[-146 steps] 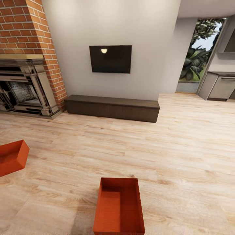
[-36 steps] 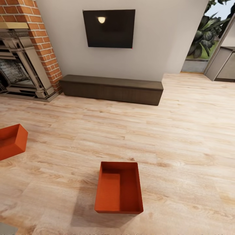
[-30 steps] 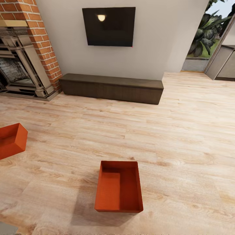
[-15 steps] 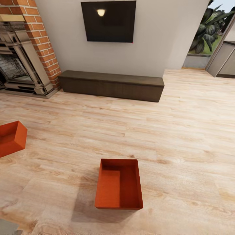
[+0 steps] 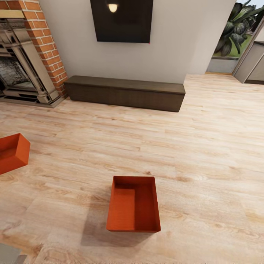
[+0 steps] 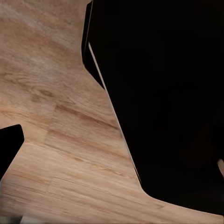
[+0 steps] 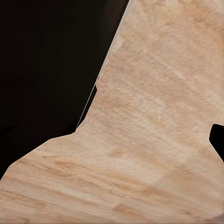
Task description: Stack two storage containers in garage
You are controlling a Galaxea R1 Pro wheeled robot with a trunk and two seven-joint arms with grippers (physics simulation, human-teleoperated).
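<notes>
While the head camera is looking down over the living room, one storage container (image 5: 134,209) is sitting open side up on the light wood plank floor (image 5: 205,157), low in the middle of that view, its long sides running away from the robot and a shadow lying on the planks at its left and near edge. A second storage container (image 5: 13,152), the same orange-red, is resting on the planks well apart from the first, off to the robot's left, and the picture's edge is cutting part of it off. Beyond both, a long dark wooden bench (image 5: 126,92) is standing against the pale wall, with a black TV (image 5: 121,20) hanging above it and reflecting a small lamp. A brick fireplace (image 5: 27,55) is occupying the far left corner, and at the far right an opening is showing green plants (image 5: 238,27) outdoors beside a grey cabinet (image 5: 252,62). Each wrist camera is showing the wood planks (image 6: 51,130) (image 7: 158,140) past a large black shape close to the lens. Whether the fingers of either arm are spread or closed I cannot tell, since no fingertips are clearly showing. Neither container is being touched by anything.
</notes>
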